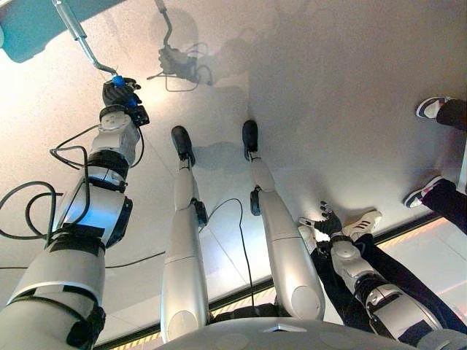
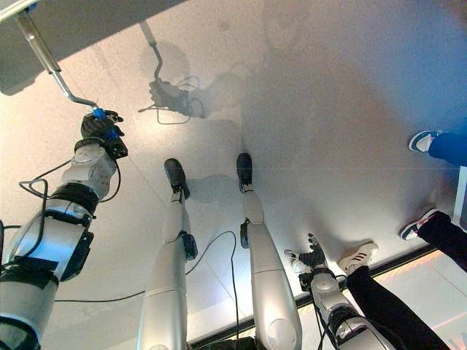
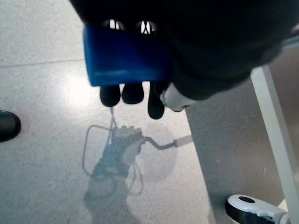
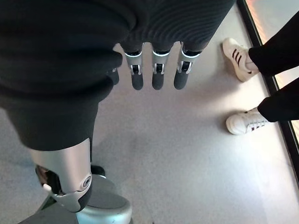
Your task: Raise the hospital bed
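Pale speckled floor (image 1: pixel 328 109) spreads under everything, with a person's white shoes (image 4: pixel 243 122) standing near the right hand (image 1: pixel 326 220) at about four o'clock in the head views. That hand hangs idle low at the robot's side, its fingers (image 4: pixel 157 77) straight and relaxed, holding nothing.

Farther out, at about eleven o'clock, the left hand (image 1: pixel 120 91) is curled round the blue grip (image 3: pixel 126 58) of the bed's crank handle (image 1: pixel 86 45), dark fingertips (image 3: pixel 133 93) wrapped under the grip. From the hand the metal crank rod runs up and away toward eleven o'clock, bends, and goes under the grey edge of the hospital bed (image 2: pixel 87 25) at the top of the view. The left hand is plainly the nearer one, already on the handle. Raising the bed likely depends on sweeping the grip in a circle about the rod's long axis. A bed castor (image 3: pixel 252 207) shows beyond.
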Motion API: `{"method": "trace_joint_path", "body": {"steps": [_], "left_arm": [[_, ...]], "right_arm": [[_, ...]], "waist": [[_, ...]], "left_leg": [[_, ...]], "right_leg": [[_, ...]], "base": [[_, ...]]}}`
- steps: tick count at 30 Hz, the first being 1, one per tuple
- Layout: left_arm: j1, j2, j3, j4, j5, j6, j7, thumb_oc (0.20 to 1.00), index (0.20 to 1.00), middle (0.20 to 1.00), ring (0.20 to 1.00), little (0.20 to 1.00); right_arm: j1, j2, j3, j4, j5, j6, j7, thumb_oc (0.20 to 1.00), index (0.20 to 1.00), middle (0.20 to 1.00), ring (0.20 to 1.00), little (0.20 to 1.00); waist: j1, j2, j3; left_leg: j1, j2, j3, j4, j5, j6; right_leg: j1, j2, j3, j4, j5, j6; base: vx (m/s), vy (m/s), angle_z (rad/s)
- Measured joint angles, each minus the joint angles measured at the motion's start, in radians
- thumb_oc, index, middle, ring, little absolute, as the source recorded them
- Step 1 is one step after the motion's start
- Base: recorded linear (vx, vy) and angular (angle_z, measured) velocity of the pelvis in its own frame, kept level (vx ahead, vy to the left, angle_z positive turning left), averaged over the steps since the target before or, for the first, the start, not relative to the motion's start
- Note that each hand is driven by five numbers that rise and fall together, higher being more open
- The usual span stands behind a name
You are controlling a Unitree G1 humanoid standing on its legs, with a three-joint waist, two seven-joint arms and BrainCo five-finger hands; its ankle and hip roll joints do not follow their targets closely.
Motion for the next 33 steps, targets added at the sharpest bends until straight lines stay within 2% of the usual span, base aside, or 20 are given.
{"method": "trace_joint_path", "body": {"steps": [12, 17, 23, 33], "left_arm": [[0.01, -0.012, 0.0, 0.0, -0.001, 0.018, 0.009, 0.2, 0.2, 0.2, 0.2, 0.2], [0.014, -0.022, -0.007, -0.002, -0.001, 0.02, 0.006, 0.2, 0.2, 0.2, 0.2, 0.2], [0.012, -0.078, -0.028, -0.061, -0.002, 0.014, -0.005, 0.2, 0.2, 0.2, 0.2, 0.2], [0.025, -0.085, -0.035, -0.061, -0.013, 0.013, -0.009, 0.2, 0.2, 0.2, 0.2, 0.2]], "right_arm": [[0.0, 0.003, -0.001, 0.001, 0.0, 0.0, 0.0, 1.0, 1.0, 1.0, 1.0, 1.0], [0.001, 0.009, -0.001, 0.001, 0.0, 0.0, 0.0, 1.0, 1.0, 1.0, 1.0, 1.0], [0.003, 0.017, -0.002, 0.005, 0.0, 0.0, 0.001, 1.0, 1.0, 1.0, 1.0, 1.0], [0.008, 0.02, -0.005, 0.017, 0.0, 0.0, 0.003, 1.0, 1.0, 1.0, 1.0, 1.0]], "waist": [[-0.004, 0.0, 0.0], [-0.029, 0.0, 0.0], [-0.026, 0.001, -0.001], [-0.021, 0.002, -0.002]], "left_leg": [[0.023, -0.001, 0.028, 0.0, 0.0, 0.0], [0.043, -0.003, 0.032, 0.0, 0.001, 0.001], [0.107, -0.003, 0.038, -0.001, -0.002, -0.002], [0.14, -0.005, 0.056, 0.0, 0.0, 0.001]], "right_leg": [[-0.002, 0.001, 0.033, 0.018, 0.002, 0.002], [0.006, -0.001, 0.042, 0.033, 0.002, 0.003], [0.051, 0.004, 0.052, 0.044, 0.001, 0.004], [0.079, 0.002, 0.069, 0.039, 0.013, 0.003]], "base": [[-0.01, 0.001, -0.04], [-0.01, 0.003, -0.03], [0.0, -0.002, -0.08], [0.0, -0.009, -0.03]]}}
